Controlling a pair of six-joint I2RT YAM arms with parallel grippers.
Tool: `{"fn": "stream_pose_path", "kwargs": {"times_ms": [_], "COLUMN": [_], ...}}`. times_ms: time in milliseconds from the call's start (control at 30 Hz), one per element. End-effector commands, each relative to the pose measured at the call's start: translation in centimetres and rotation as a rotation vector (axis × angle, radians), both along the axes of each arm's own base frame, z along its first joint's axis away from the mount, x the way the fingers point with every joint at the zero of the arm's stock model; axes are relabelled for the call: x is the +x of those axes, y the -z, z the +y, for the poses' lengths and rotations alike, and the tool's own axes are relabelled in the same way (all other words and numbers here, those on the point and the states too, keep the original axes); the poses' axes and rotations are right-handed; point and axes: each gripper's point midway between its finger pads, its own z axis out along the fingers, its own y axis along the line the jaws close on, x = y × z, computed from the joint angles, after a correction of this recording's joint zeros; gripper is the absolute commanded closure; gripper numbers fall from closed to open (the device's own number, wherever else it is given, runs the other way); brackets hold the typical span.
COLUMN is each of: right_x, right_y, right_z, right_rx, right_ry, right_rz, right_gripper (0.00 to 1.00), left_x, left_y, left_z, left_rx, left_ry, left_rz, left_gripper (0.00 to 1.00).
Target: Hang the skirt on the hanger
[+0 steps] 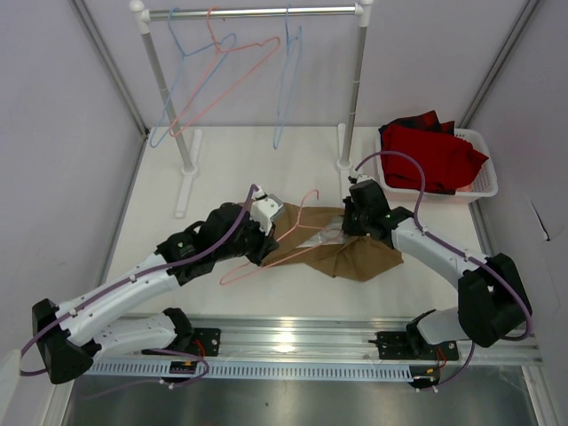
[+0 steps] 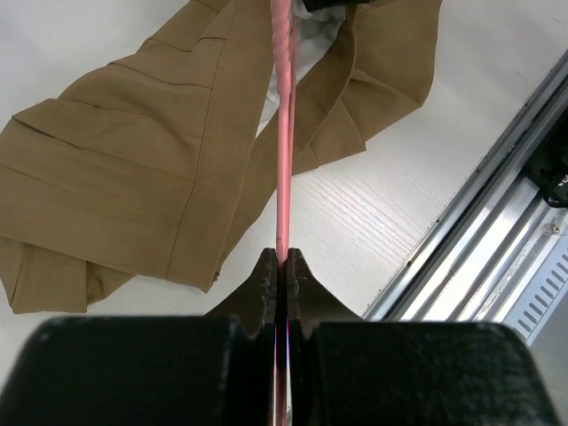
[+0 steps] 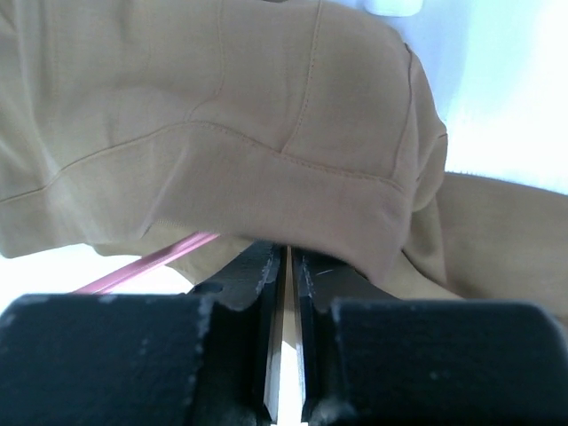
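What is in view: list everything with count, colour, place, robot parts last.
skirt: one, tan-brown, crumpled mid-table
hanger: one, salmon pink, mid-table against the skirt
rack: one, white, table's rear
blue hangers: two, light blue, on the rack
pink rail hanger: one, pink, between them
basket: one, white, rear right
red garment: one, red, in the basket
table: one, white, underneath
left pincer: one, black, shut on the hanger
right pincer: one, black, at the skirt, nearly closed

A white table (image 1: 240,169) sits between pale lilac wall panels (image 1: 53,106). A white garment rack (image 1: 257,12) stands at its far end.
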Motion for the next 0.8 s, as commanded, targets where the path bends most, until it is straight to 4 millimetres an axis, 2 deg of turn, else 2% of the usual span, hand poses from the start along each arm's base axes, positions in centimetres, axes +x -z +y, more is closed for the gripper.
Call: {"fn": "stream_pose_path", "kwargs": {"times_ms": [0,133,233,633,767], "right_x": [1.2,1.5,1.6,2.1,2.3], "right_y": [-0.9,-0.3,-0.1,1.4,1.3], "right_z": [1.2,1.0,1.1,0.4,0.3], "right_rx": [0.026,0.012,0.003,-0.100,-0.117], "right_ry": [-0.007,0.011,0.014,0.039,0.044], "right_rz": [-0.045,-0.049,-0.053,-0.070,-0.099], "right_gripper": [0.88,0.73,0.68,0.69,0.69], "left_x": [0.2,0.0,-0.1,-0.2,-0.2], "left_y": [-2.2,-2.2,-2.1,-2.2,-2.0], "left_z": [0.3,0.3,0.4,0.7,0.7], "left_rx": [-0.038,-0.036,-0.034,-0.027,-0.023], "left_ry": [-0.015,-0.011,-0.007,-0.010,-0.006], "left_rz": [-0.056,-0.051,-0.049,-0.050,-0.046], "left_gripper": [1.00,1.00,1.00,1.00,1.00]}}
